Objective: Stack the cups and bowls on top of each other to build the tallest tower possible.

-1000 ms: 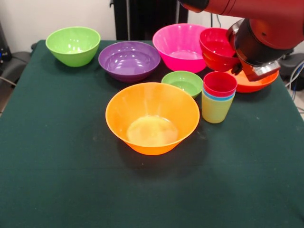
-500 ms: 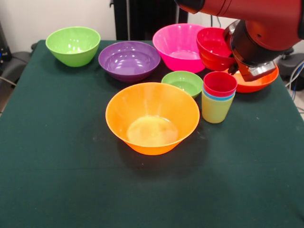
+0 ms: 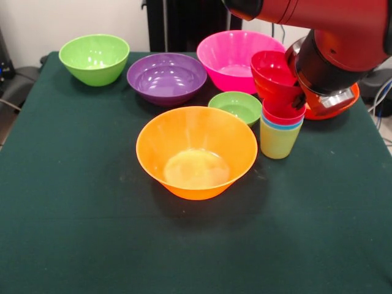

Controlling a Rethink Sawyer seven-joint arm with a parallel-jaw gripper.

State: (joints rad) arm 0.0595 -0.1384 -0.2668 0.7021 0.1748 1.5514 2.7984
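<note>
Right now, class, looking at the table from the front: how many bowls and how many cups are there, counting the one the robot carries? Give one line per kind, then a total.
Bowls: 7: lime green, purple, pink, small green, big orange, red-orange, small red at the gripper.
Cups: 3, nested: red, blue, yellow-green.
Total: 10

No readable text anywhere (bowls, cups included).
</note>
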